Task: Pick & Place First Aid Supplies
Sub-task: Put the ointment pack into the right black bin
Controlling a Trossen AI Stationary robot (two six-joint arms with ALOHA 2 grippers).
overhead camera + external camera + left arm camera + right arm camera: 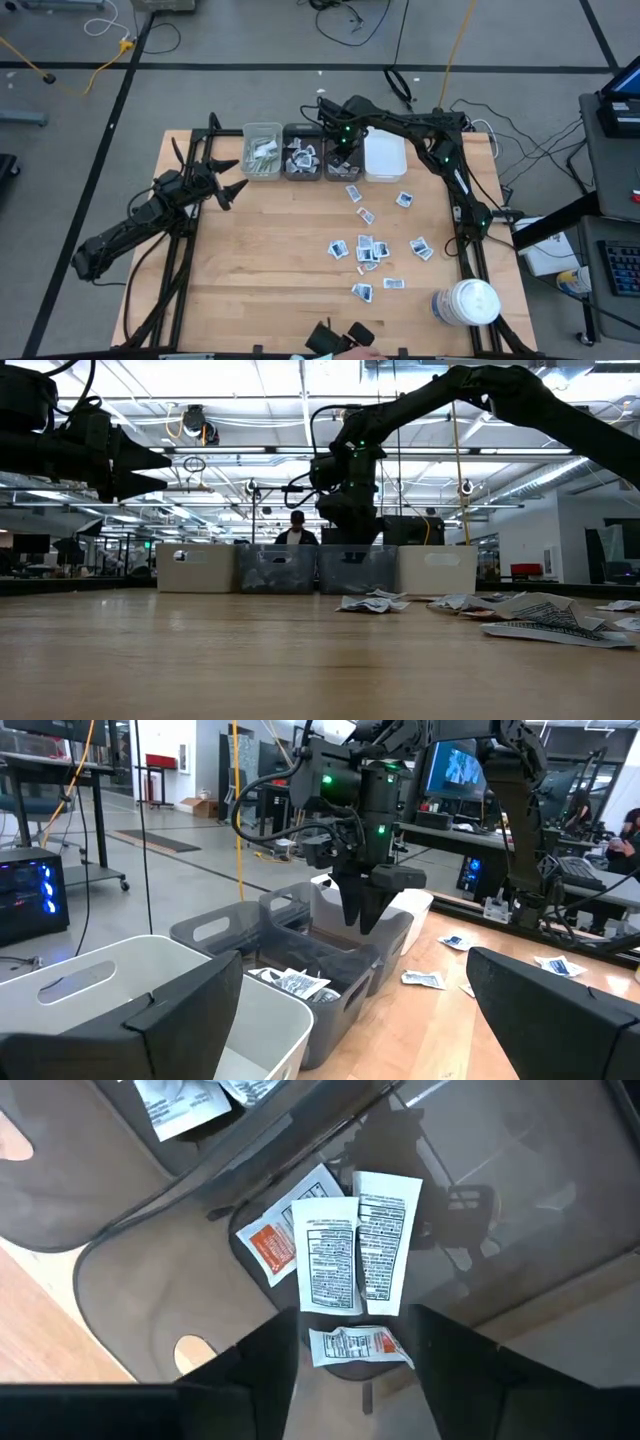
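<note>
My right gripper (343, 152) hangs pointing down into a dark grey bin (343, 168) in the row of bins at the far edge. Its fingers stand open (355, 1370). Several white sachets (335, 1255) lie flat on that bin's floor, one with an orange patch (272, 1245). A small sachet (358, 1347) lies below the gap between the fingers, and I see no contact with it. More sachets (365, 250) are scattered on the table's right half. My left gripper (232, 182) waits open at the table's left, pointing level toward the bins.
The row also holds a pale bin (262, 150) with strips, a second grey bin (301, 160) with sachets, and a white bin (385, 156). A white round jar (470, 303) stands at the near right. A dark object (335, 338) lies at the near edge.
</note>
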